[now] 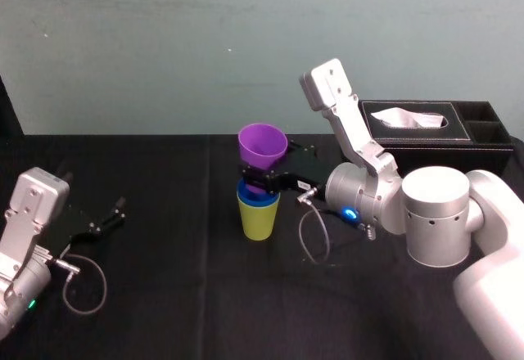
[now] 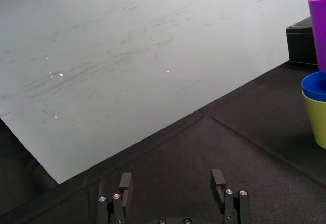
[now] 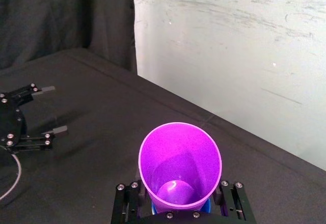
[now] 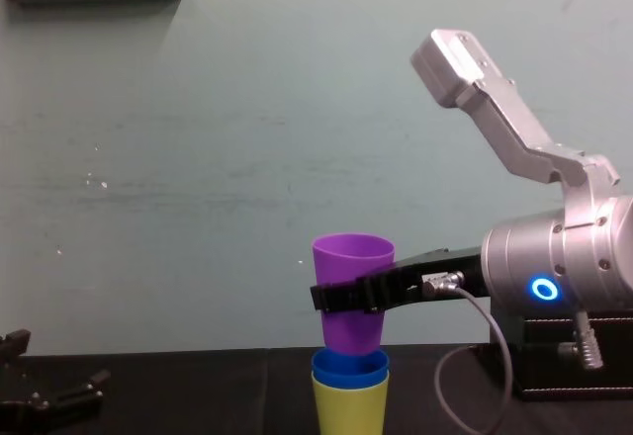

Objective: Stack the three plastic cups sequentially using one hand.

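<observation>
Right pincer [image 1: 264, 182], clenched round the middle of the purple cup [image 1: 263, 146], holds it upright over the stack near mid-worktop [image 1: 164, 294], its base right at the mouth of the blue cup [image 1: 256, 196]. The blue cup sits nested in the yellow-green cup [image 1: 259, 219]. Approx. two-thirds done by the look of it: 1st nesting complete, 2nd lined up but not seated; purple needs lowering & release. Left pincer [image 1: 102, 222] lies parked, fingers apart, nr the worktop's left edge.
</observation>
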